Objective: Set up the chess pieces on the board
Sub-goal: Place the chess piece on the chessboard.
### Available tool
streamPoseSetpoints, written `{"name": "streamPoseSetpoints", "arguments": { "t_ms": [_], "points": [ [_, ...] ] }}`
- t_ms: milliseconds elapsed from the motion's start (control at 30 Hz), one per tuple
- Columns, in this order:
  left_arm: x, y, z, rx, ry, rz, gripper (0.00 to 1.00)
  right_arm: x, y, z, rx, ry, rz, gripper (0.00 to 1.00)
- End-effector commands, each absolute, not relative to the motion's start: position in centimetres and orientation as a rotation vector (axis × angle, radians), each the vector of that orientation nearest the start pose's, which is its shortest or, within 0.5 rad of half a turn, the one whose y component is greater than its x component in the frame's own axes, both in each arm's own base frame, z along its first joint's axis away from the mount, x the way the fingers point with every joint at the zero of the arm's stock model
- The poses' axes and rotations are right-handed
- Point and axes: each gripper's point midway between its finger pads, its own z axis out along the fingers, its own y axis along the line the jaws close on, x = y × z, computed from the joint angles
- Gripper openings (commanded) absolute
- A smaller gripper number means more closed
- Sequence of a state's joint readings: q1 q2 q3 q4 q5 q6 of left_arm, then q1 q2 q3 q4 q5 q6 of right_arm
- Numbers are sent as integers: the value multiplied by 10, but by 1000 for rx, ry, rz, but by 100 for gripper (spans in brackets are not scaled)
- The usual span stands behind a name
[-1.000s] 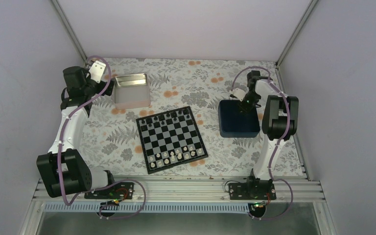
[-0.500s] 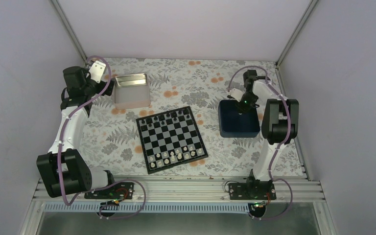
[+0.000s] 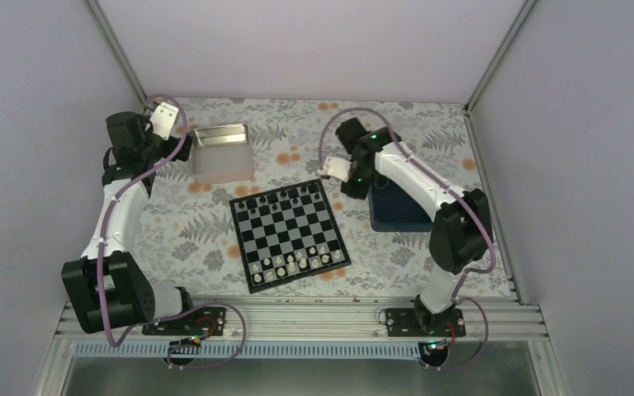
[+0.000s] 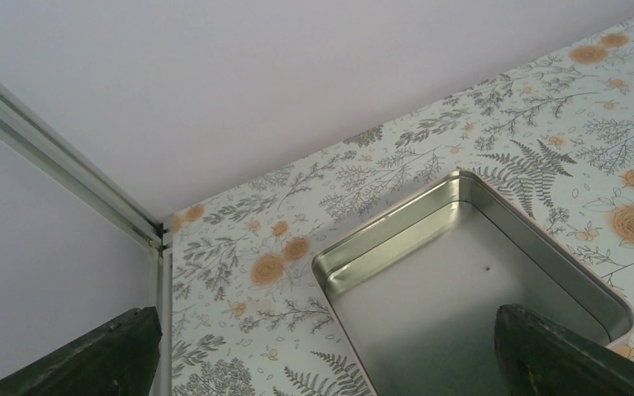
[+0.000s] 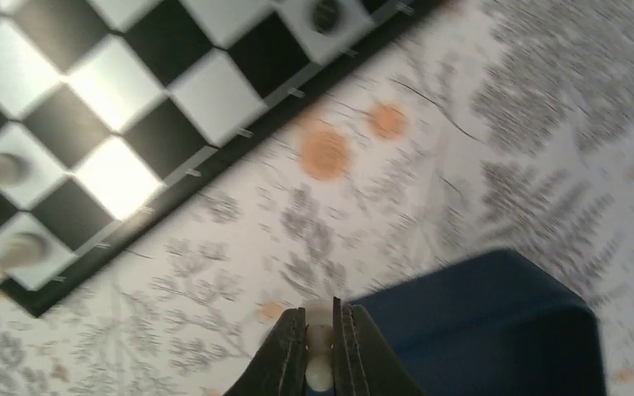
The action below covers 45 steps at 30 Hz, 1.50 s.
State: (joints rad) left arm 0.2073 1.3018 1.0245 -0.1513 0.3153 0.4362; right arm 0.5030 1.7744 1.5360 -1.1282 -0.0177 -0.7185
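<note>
The board [image 3: 285, 230] lies mid-table, with white chess pieces [image 3: 293, 262] on its near rows and black pieces [image 3: 279, 198] on its far row. My right gripper [image 3: 352, 183] hovers between the board's far right corner and the blue tray [image 3: 404, 216]. In the right wrist view it [image 5: 320, 320] is shut on a small white piece [image 5: 319, 355], above the tablecloth beside the tray's edge [image 5: 495, 330]. The board's corner [image 5: 173, 91] shows there at lower left. My left gripper [image 3: 183, 147] is open and empty; its fingers [image 4: 561, 355] are held high beside the tin.
A silver metal tin [image 3: 221, 153] stands at the back left; its inside [image 4: 462, 289] holds nothing but a dark speck. The enclosure's walls and corner post [image 4: 66, 173] are close behind the left gripper. A flowered cloth covers the table.
My right arm has swung left from above the blue tray towards the board's far right corner, carrying the white piece. The left arm has not moved.
</note>
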Motion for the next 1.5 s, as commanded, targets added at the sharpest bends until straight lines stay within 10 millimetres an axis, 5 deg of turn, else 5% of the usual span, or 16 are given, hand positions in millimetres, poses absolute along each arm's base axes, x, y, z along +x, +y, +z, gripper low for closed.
{"name": "streamPoseSetpoints", "arguments": {
  "t_ms": [0, 233, 533, 1467],
  "points": [
    [419, 35, 274, 421, 1891, 112, 100, 283, 211, 123, -1796, 2417, 71, 6],
    [420, 36, 273, 416, 1894, 114, 100, 240, 232, 91, -1911, 2403, 158, 6],
    [421, 37, 272, 410, 1897, 119, 100, 212, 247, 72, -1985, 2375, 226, 7],
    [421, 37, 270, 413, 1901, 119, 100, 202, 244, 39, -2048, 2424, 230, 9]
  ]
}}
